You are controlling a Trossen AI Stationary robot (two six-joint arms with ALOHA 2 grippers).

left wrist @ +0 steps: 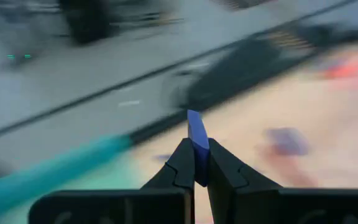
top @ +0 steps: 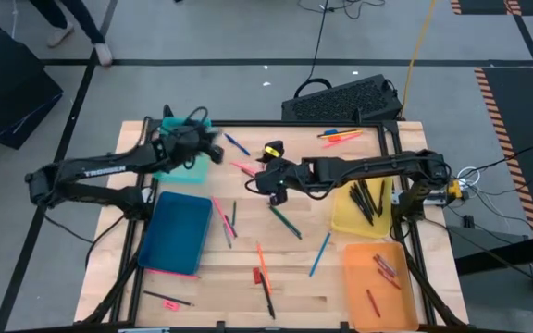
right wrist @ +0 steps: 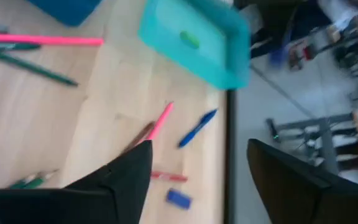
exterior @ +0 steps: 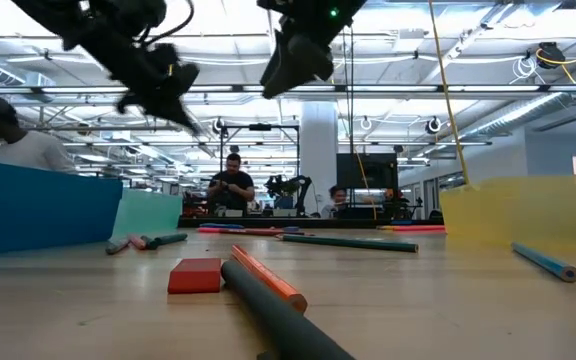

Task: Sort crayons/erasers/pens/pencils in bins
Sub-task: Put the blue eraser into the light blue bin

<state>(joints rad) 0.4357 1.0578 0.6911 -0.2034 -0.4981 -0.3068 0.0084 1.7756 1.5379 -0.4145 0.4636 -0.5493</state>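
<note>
Left gripper is pinching a small blue eraser, carrying it over the teal bin at the table's far left, probably to drop it in. Right gripper is hovering mid-table, fingers spread wide, empty, over scattered pencils.

A robotics lab in an open industrial hall: exposed ceiling beams across the top, a white column at centre, people at workstations mid-frame, hazard-striped floor tape at right.

Overhead looking down, table-level looking across, two wrist close-ups
</note>
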